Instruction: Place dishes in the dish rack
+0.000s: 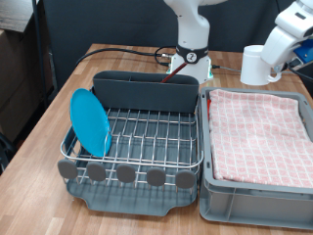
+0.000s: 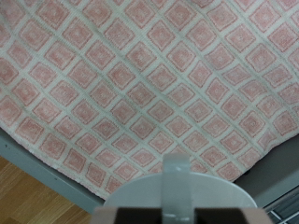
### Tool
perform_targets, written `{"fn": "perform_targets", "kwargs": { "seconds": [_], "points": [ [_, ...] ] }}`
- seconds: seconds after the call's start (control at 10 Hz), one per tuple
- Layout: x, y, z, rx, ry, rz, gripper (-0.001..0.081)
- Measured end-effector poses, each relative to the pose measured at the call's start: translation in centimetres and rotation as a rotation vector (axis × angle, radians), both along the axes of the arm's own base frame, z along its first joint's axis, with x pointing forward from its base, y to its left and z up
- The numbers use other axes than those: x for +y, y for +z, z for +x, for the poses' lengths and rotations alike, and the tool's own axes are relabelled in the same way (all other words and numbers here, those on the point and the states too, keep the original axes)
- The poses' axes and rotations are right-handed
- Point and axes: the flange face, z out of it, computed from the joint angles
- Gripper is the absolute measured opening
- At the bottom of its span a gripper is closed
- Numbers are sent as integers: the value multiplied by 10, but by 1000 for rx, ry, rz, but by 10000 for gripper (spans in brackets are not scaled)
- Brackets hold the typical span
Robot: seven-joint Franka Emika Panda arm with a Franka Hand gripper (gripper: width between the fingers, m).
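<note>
The silver wire dish rack [image 1: 147, 137] stands at the exterior view's centre-left on its grey drip tray [image 1: 132, 196]. The light-blue plate [image 1: 91, 122] stands on edge in the rack's left side. A reddish-brown spoon handle [image 1: 180, 74] seems to stick out of the dark grey caddy [image 1: 147, 90] at the rack's back. My gripper [image 1: 277, 57] is at the exterior view's top right, above the far end of the bin, shut on the white cup [image 1: 255, 65]. In the wrist view the cup [image 2: 173, 198] shows at the frame's edge, over the cloth.
A grey plastic bin [image 1: 254, 201] stands right of the rack, filled by the red-and-white checked cloth [image 1: 259, 127], which also fills the wrist view [image 2: 140, 84]. The robot's base [image 1: 193, 49] stands behind the rack. The wooden table [image 1: 39, 147] shows at the left.
</note>
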Motion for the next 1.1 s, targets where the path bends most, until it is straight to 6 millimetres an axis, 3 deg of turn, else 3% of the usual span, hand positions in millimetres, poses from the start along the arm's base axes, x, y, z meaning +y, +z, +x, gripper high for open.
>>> {"fn": "perform_targets", "kwargs": {
  "seconds": [0.2,0.4,1.1],
  "points": [
    [-1,-2,2,-18,-52,-5,67],
    [-17,-3,14,-80,-175,16,67],
    [-122,-4,81,-248,-392,118,67]
  ]
}}
